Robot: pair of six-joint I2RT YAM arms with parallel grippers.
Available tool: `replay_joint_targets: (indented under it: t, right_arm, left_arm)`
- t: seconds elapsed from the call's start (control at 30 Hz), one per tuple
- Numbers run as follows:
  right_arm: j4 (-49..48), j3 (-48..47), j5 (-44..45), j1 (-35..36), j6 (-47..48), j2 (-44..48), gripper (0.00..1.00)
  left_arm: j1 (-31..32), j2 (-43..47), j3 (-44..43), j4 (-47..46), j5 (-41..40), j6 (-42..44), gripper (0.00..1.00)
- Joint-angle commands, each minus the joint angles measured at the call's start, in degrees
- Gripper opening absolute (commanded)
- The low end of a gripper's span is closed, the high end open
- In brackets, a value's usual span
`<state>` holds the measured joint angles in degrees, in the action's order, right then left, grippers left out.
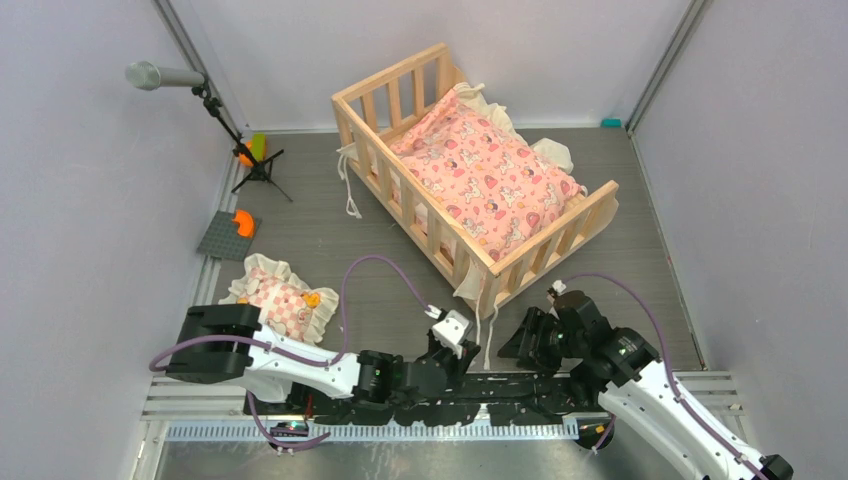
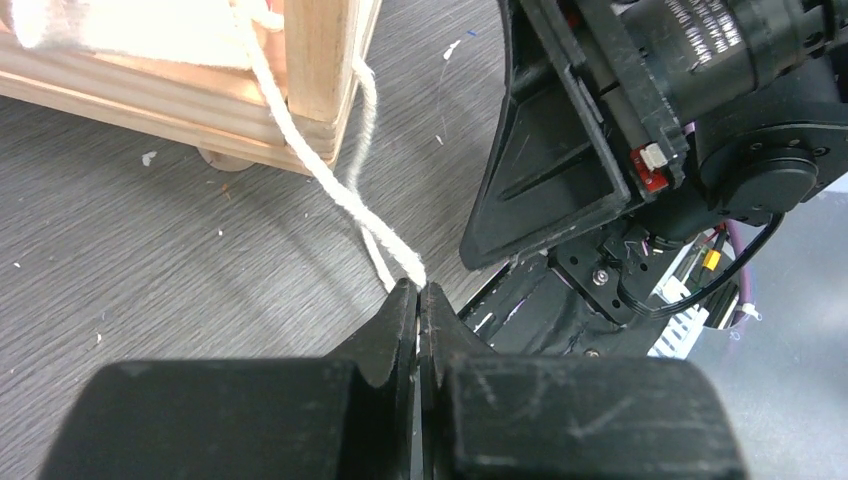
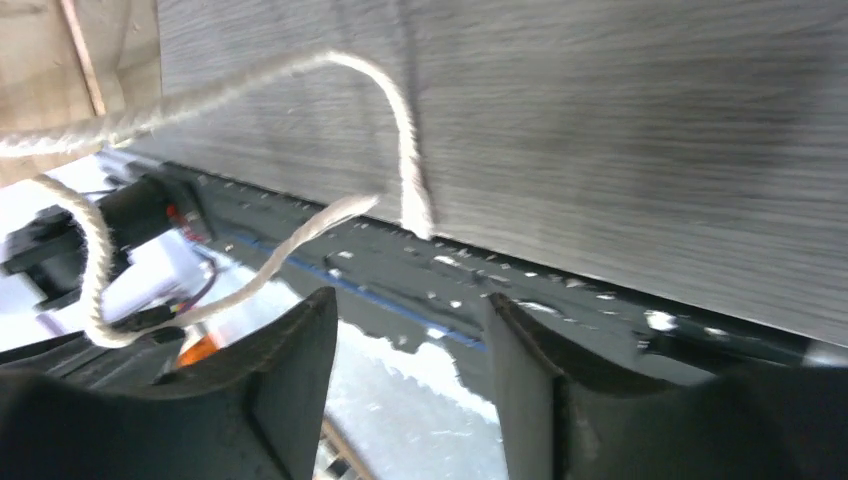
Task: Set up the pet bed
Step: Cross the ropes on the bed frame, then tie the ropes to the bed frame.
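Black joint housings and white link shells are shown on the left arm [image 1: 295, 365] and right arm [image 1: 665, 400], each trailed by a purple cable [image 1: 385, 258]. The left gripper [image 2: 420, 292] is fitted with scuffed black fingers [image 2: 385, 345]; a silver screw [image 2: 600, 272] is seen beside it.

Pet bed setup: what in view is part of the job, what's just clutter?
Job: pet bed; pink cushion inside it; tie cord, pinched by left gripper; right gripper, open; likely the small frilled pillow.
Lying about: microphone stand; grey plate with orange piece; teal object.

The cushion [image 1: 487, 178] lies in pet bed [image 1: 390, 78] — pillow [image 1: 280, 297] left.
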<state>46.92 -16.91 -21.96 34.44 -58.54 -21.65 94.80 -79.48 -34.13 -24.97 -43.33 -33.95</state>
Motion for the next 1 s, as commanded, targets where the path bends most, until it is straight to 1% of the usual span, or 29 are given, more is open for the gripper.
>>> replay_joint_targets:
  t: [0.0, 0.07, 0.17, 0.33, 0.4, 0.53, 0.77, 0.87, 0.97]
  right_arm:
    - [6.6, -7.7, 11.8, 0.1, 2.1, 0.8, 0.67]
    - [7.8, -9.5, 14.2, 0.1, 1.7, 1.3, 0.73]
    - [10.3, -12.8, 18.3, 0.1, 1.3, 3.2, 0.73]
    - [11.8, -16.4, 21.8, 0.1, -0.3, 9.4, 0.71]
    - [12.8, -17.3, 24.6, 0.1, -0.8, 11.1, 0.70]
    - [14.6, -18.8, 26.7, 0.1, -1.2, 12.8, 0.69]
    - [16.4, -20.2, 28.6, 0.1, -1.8, 15.3, 0.66]
    - [17.1, -20.7, 29.9, 0.1, -2.0, 16.4, 0.66]
    - [17.6, -21.4, 30.7, 0.1, -2.1, 16.8, 0.65]
  left_arm:
    - [0.3, -0.7, 0.4, -4.3, -2.4, -1.6, 0.00]
    - [0.2, -1.4, 0.3, -5.5, -2.4, -1.6, 0.00]
    - [0.3, -1.9, 0.2, -7.4, -2.7, -1.6, 0.00]
    - [0.3, -3.0, -1.0, -12.6, -1.3, -2.0, 0.00]
    - [0.3, -3.1, -2.6, -12.9, 0.1, -1.5, 0.00]
    - [0.3, -2.9, -6.1, -11.7, 2.1, -1.0, 0.00]
    - [0.3, -5.1, -8.9, -15.7, 1.2, 2.0, 0.00]
    - [0.2, -9.3, -8.6, -22.1, -0.6, 4.0, 0.00]
    - [0.1, -15.7, -7.8, -32.0, -1.8, 7.5, 0.00]
